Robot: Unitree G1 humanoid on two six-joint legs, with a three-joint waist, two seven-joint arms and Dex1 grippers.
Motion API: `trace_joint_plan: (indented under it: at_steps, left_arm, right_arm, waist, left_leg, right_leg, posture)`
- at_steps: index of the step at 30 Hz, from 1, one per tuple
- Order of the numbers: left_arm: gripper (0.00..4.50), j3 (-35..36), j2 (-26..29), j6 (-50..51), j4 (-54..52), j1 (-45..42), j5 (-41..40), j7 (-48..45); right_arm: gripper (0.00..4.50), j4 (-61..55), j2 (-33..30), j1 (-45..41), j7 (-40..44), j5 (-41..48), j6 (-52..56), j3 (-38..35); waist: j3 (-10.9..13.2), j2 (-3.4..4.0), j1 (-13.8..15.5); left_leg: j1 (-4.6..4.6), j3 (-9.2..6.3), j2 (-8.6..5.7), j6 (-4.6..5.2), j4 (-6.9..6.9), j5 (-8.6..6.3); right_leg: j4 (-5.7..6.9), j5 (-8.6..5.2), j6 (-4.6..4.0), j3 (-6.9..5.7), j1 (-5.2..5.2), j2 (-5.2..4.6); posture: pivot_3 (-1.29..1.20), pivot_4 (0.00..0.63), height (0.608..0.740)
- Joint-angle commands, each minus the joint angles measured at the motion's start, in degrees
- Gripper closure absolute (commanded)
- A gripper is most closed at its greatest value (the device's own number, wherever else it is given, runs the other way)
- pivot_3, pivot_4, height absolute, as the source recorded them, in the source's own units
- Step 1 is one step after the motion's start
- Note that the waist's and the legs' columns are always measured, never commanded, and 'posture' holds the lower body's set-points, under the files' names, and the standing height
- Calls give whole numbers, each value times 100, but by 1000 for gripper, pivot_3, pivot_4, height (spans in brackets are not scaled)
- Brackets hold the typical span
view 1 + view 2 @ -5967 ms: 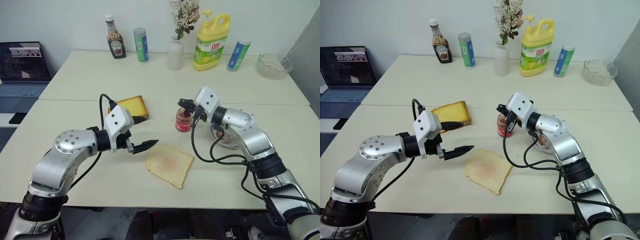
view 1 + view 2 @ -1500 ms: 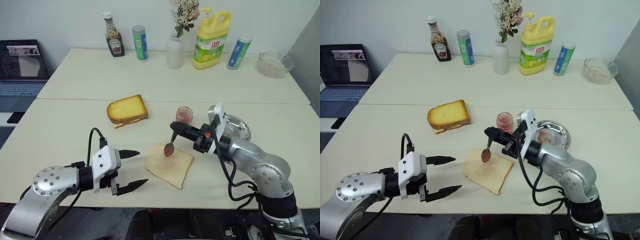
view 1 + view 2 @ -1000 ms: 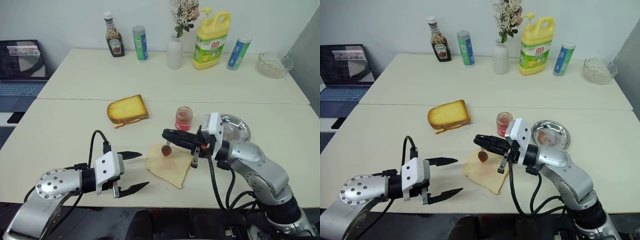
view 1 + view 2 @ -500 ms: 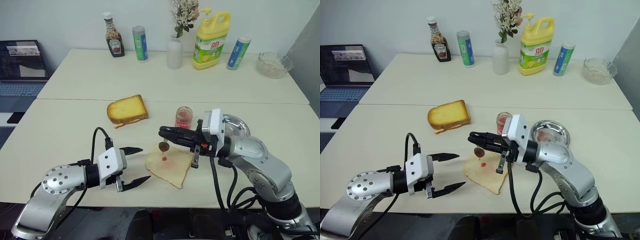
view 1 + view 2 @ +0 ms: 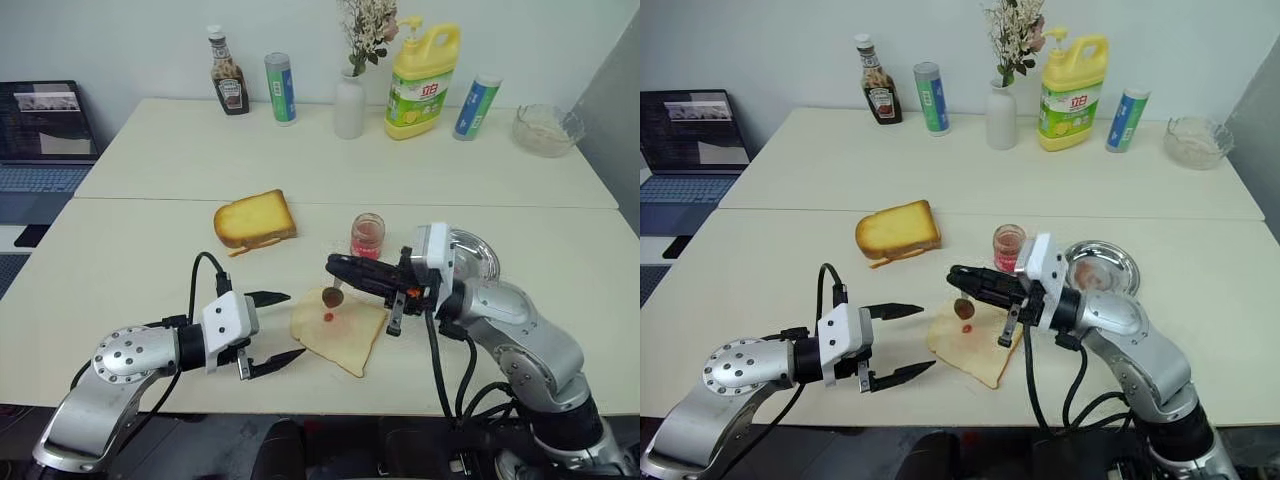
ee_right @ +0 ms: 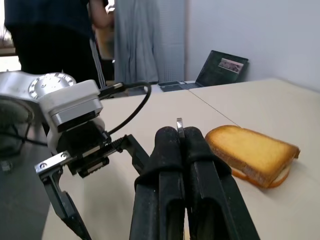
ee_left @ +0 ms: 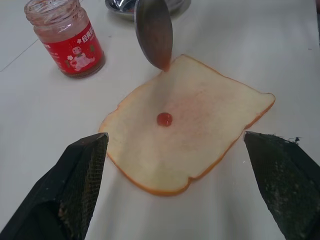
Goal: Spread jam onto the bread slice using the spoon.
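Step in hand: the right pincer (image 5: pixel 333 266), clenched on the spoon (image 5: pixel 332 293), holds the bowl just above the bread slice (image 5: pixel 340 327).
How to do it well: the bowl should likely come down flat and sweep gently across the crumb, so the soft slice neither tears nor slides.
Left pincer (image 5: pixel 272 331): released, jaws wide, just beside the slice; it could steady the crust.
Bread slice: pale, thin, flat on the table (image 5: pixel 140 250), one red drop mid-slice over a faint pink smear.
Jam (image 5: pixel 367 238): in its jar, just behind the slice.
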Motion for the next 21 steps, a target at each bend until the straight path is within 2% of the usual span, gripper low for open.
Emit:
trace_joint_plan:
  at_steps: [1, 10, 14, 18, 21]
  left_arm:
    - [0, 89, -31, -246, 50, 42, 65, 45]
    - [0, 276, -22, -264, 1, 498, -185, -97]
    - [0, 457, 211, 96, 23, 538, -511, -330]
    - [0, 506, 316, 178, 38, 506, -575, -401]
    - [0, 540, 583, 224, 215, 260, -608, -688]
  right_arm:
    - [4483, 40, 388, 253, -618, 851, 522, -540]
    - [4483, 747, 1494, 707, -1986, 1718, 1204, -1114]
    - [4483, 1202, 1984, 569, -2401, 1877, 1269, -1202]
    - [4483, 1431, 2105, 473, -2525, 1911, 1328, -1264]
    - [4483, 1668, 1943, 500, -2479, 1891, 1642, -1200]
  waist:
    - [0, -1, 1]
    - [-6, -7, -15]
    - [-8, -9, -19]
    - [-8, -9, -20]
    - [-8, -10, -20]
  left_leg:
    - [0, 0, -1, 0, 1, 0]
    - [20, 3, 2, 0, 0, 1]
    - [31, 5, 2, 0, 1, 2]
    - [35, 7, 2, 1, 0, 2]
    - [35, 8, 2, 1, 0, 2]
  right_leg:
    - [4, 0, 0, 0, 0, -1]
    - [39, -4, -5, 5, -1, 4]
    - [52, -6, -7, 8, 0, 6]
    - [56, -9, -13, 10, 0, 7]
    - [56, -10, -13, 10, 0, 7]
  posture:
    - [0, 150, 740]
    - [0, 150, 740]
    - [0, 150, 740]
    - [0, 150, 740]
    - [0, 150, 740]
